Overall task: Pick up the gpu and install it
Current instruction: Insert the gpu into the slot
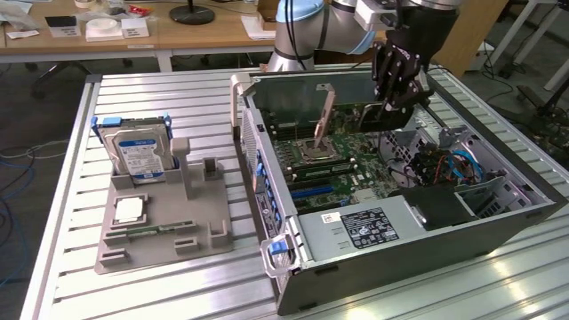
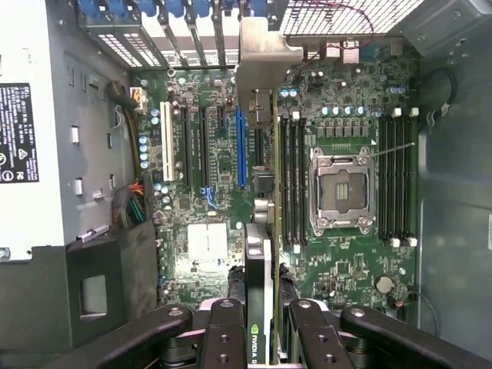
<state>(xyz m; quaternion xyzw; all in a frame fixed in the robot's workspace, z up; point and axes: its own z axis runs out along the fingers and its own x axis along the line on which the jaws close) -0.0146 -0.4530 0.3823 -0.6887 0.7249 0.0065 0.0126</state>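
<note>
The gpu (image 2: 260,269) hangs edge-on inside the open computer case (image 1: 498,220), above the green motherboard (image 2: 207,169). Its black cooler side bears a green logo, and its silver end bracket (image 2: 263,54) points toward the case's slotted rear wall. My gripper (image 2: 260,334) is shut on the card, one black finger (image 2: 223,330) on each face. In the exterior view the gripper (image 1: 396,90) reaches down into the case with the gpu (image 1: 360,120) below it. The card sits close beside a long blue slot (image 2: 241,146); I cannot tell whether it touches the board.
A CPU socket (image 2: 338,188) and memory slots lie beside the card. The power supply (image 1: 378,227) fills the case's near end. Outside the case, a grey holder (image 1: 160,227) carries a silver hard drive (image 1: 133,150) and a memory stick (image 1: 156,230).
</note>
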